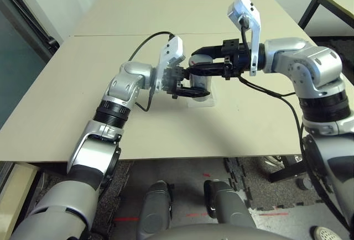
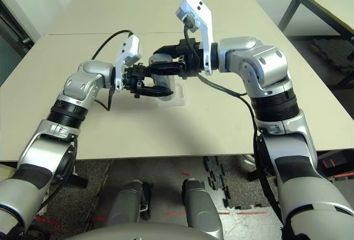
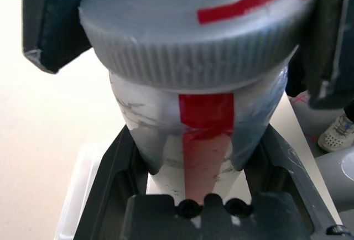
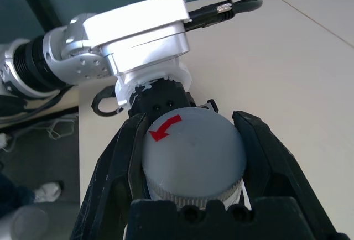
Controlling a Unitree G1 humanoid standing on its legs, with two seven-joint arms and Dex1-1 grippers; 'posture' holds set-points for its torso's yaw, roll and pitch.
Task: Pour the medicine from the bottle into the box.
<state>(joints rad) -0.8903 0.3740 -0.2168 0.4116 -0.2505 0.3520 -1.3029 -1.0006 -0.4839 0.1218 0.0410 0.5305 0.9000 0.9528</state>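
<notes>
Btwn both arms' jaws: bottle (image 3: pixel 204 113), cap (image 4: pixel 191 157) in right's.

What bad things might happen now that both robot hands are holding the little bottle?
1. The right pincer is shut on the grey cap while the left pincer holds the bottle. If the cap sticks, a twist might turn the bottle in the left grip instead.
2. The bottle is held up above the box. If it slips once open, medicine could spill onto the table.
</notes>
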